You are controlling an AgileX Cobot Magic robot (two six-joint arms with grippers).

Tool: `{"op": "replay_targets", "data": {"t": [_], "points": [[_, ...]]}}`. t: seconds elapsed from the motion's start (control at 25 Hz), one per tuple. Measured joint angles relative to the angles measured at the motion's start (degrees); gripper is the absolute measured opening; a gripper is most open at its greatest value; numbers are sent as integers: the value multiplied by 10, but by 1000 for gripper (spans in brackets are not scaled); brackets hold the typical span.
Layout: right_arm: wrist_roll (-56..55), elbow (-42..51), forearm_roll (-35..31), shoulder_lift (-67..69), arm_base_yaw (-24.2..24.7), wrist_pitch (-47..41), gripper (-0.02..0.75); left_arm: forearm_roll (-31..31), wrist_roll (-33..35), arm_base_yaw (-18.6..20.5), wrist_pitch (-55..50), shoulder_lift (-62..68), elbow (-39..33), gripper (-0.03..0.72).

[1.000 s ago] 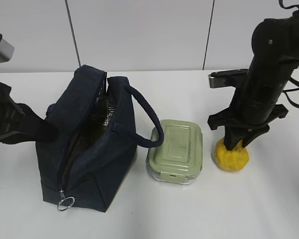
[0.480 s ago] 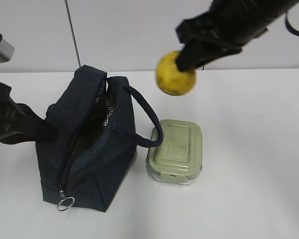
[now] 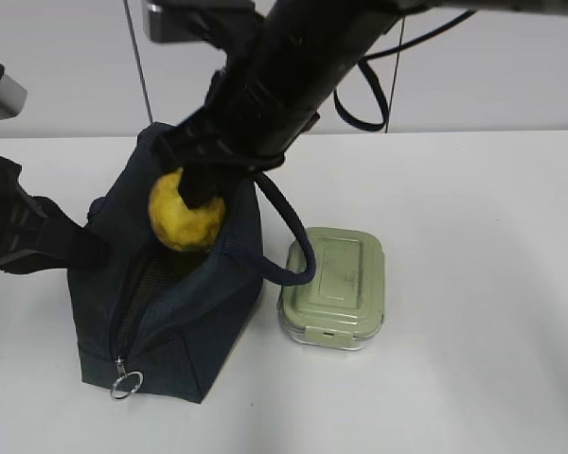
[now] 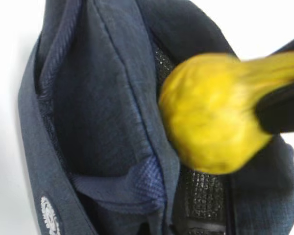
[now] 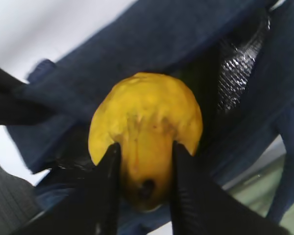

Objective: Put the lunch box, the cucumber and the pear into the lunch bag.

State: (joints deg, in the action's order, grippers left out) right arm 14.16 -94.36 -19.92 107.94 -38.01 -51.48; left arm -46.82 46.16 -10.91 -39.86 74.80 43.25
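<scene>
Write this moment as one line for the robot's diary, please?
right gripper: shut on pear, over open lunch bag | left gripper: holds bag's left edge, jaws unseen | lunch box: on table beside bag | cucumber: not visible

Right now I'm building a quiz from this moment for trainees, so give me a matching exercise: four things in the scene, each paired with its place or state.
Things:
1. pear
2. lunch box
3. lunch bag
4. left gripper

Places or states:
A. standing unzipped on the table
B. holding the bag's left side
C. held by the right gripper above the bag's opening
D. resting on the table to the right of the bag, lid on

Pairs: 1-C, 2-D, 3-A, 4-B
</scene>
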Motion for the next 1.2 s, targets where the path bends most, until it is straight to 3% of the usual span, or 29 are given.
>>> {"op": "replay_targets", "data": {"t": [0.08, 0.16, 0.32, 0.36, 0.56, 0.68, 0.76, 0.92, 1.2], "points": [[-6, 0, 16, 17, 0, -2, 221, 0, 0, 0, 0, 0, 0, -15], [-7, 0, 14, 22, 0, -2, 288, 0, 0, 0, 0, 0, 0, -15], [-5, -1, 6, 15, 0, 2, 576, 0, 0, 0, -1, 0, 0, -15], [-1, 0, 6, 7, 0, 12, 610, 0, 0, 0, -1, 0, 0, -15], [4, 68, 3, -79, 20, 78, 607, 3, 0, 0, -2, 0, 0, -15], [6, 182, -30, -146, 86, 113, 596, 3, 0, 0, -2, 0, 0, -15], [51, 281, -116, -175, 159, 137, 594, 3, 0, 0, -4, 0, 0, -15], [205, 387, -299, -180, 272, 120, 591, 4, 0, 0, -5, 0, 0, -15], [338, 405, -459, -95, 312, 81, 588, 4, 0, 0, -5, 0, 0, -15]]}}
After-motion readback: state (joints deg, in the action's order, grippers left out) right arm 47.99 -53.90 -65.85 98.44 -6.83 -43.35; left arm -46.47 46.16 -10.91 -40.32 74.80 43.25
